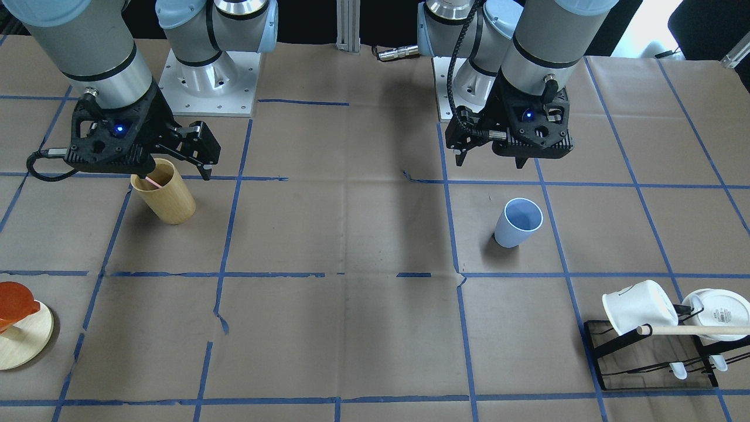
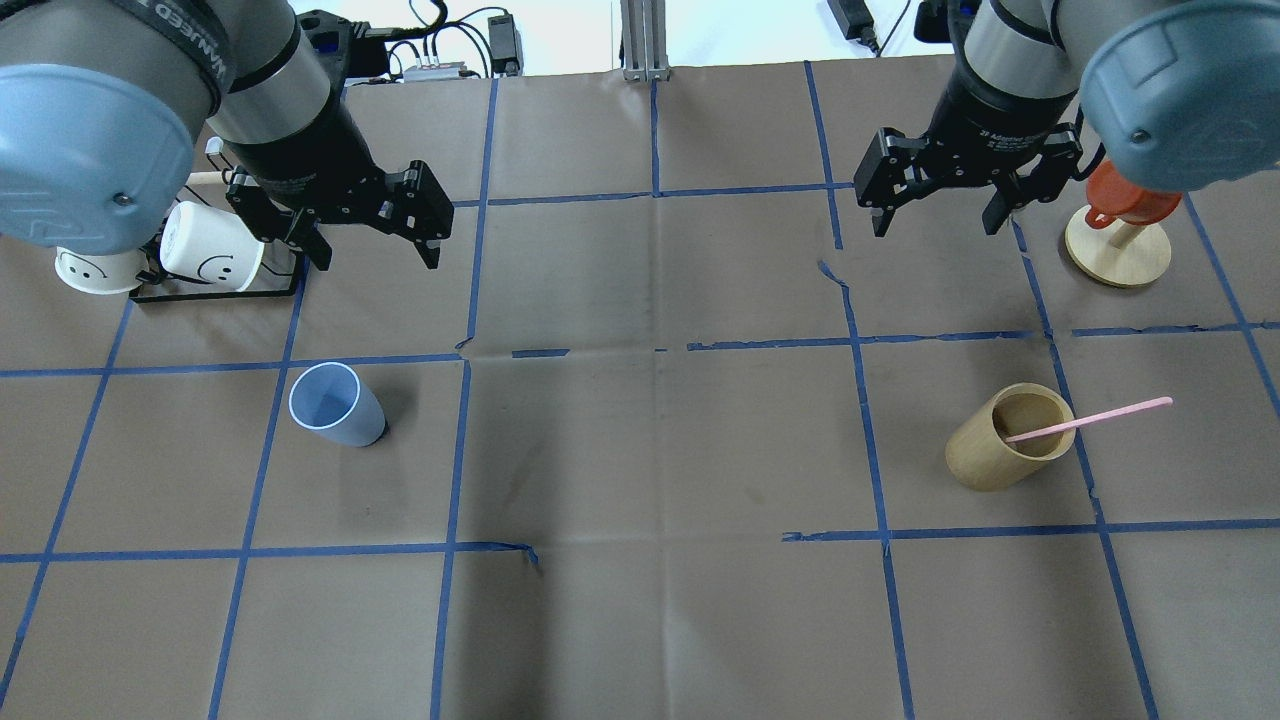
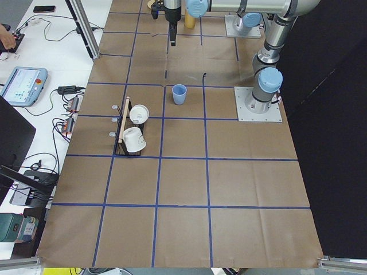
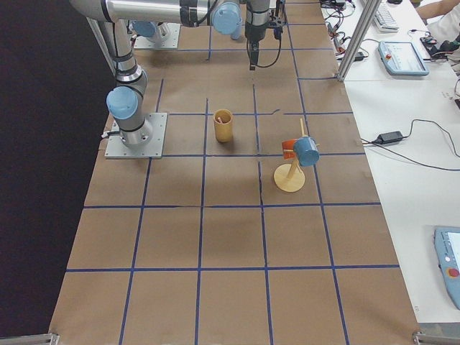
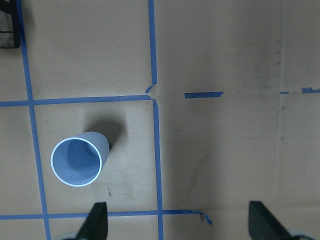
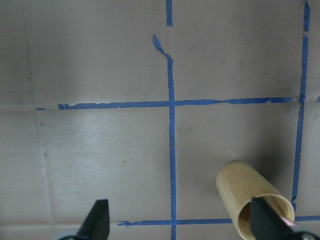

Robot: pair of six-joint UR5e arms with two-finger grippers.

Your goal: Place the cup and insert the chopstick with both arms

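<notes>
- My left gripper (image 2: 377,258) and right gripper (image 2: 937,226) are both spread wide and empty.
- The cup (image 2: 335,405) stands upright toward the table's (image 2: 650,450) left end; an off-centre pinch could tip it.
- The chopstick (image 2: 1090,418) leans in the wooden cup (image 2: 1000,450) toward the right end; being thin, it may slip my grip.

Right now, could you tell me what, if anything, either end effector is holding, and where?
Nothing: left end effector and right end effector are open, empty.
</notes>
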